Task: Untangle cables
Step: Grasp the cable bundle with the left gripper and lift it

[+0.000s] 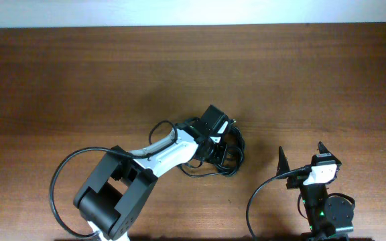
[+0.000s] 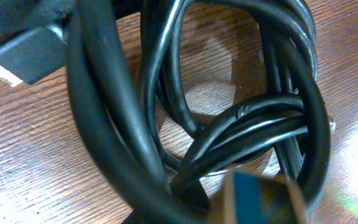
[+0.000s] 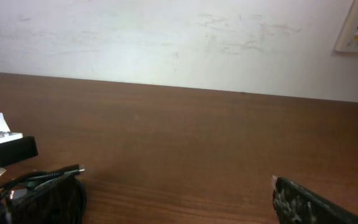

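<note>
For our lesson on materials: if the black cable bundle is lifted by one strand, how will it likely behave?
Probably floppy: the cables lie in loose curved loops. The rest would likely drag along, since strands cross and interlock. Rolling seems unlikely; they lie flat on the table.

a dark wooden table [image 1: 79,80] stands against a white wall [image 3: 135,37].

The cables [image 2: 110,112] are glossy black, one plug [image 2: 23,56] at ten o'clock tipped yellowish. The table [image 1: 79,73] is reddish-brown with streaked wood grain; the wall [image 3: 166,37] is white.
</note>
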You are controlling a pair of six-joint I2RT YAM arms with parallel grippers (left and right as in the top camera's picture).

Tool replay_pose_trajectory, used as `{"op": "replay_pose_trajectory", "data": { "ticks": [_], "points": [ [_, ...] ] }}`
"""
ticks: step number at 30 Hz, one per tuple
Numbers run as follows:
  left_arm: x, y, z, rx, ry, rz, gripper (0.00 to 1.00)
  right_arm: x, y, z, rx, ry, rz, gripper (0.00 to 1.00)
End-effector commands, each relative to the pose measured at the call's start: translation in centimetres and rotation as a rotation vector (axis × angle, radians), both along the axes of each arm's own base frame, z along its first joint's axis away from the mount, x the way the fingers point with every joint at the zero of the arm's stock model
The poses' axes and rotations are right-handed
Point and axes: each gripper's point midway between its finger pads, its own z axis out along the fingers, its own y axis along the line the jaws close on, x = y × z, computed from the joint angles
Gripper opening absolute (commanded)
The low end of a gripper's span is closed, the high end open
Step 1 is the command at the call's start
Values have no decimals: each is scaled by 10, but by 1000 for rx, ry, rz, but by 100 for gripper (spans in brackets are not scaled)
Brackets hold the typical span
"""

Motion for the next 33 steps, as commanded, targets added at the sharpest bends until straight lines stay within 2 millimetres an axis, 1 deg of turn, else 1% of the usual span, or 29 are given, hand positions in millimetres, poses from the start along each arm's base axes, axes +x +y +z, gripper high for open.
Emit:
{"op": "replay_pose_trajectory", "data": {
  "ticks": [1, 3, 9, 11, 14, 19, 22, 24, 29, 32, 33],
  "points": [
    [2, 3, 4, 20, -38, -28, 0, 0, -4, -2, 2, 4, -20, 99],
    [4, 2, 18, 4, -85, -78, 0, 0, -4, -2, 2, 4, -20, 99],
    [4, 2, 70, -31, -246, -247, 0, 0, -4, -2, 2, 4, -20, 99],
    [1, 5, 87, -37, -286, -287, 0, 0, -4, -2, 2, 4, -20, 99],
    [-11, 14, 109, -30, -328, -358, 0, 0, -4, -2, 2, 4, -20, 99],
    [-23, 29, 128, 3, -379, -445, 0, 0, -4, -2, 2, 4, -20, 99],
    [-20, 52, 136, 110, -420, -405, 0, 0, -4, -2, 2, 4, -20, 99],
    [-18, 62, 138, 155, -436, -388, 0, 0, -4, -2, 2, 4, -20, 99],
    [-28, 71, 144, 168, -421, -390, 0, 0, -4, -2, 2, 4, -20, 99],
    [-35, 75, 150, 159, -420, -392, 0, 0, -4, 0, 4, -7, -18, 99],
    [-39, 74, 156, 138, -423, -397, 0, 0, -1, 0, 5, -6, -4, 99]
  ]
}}
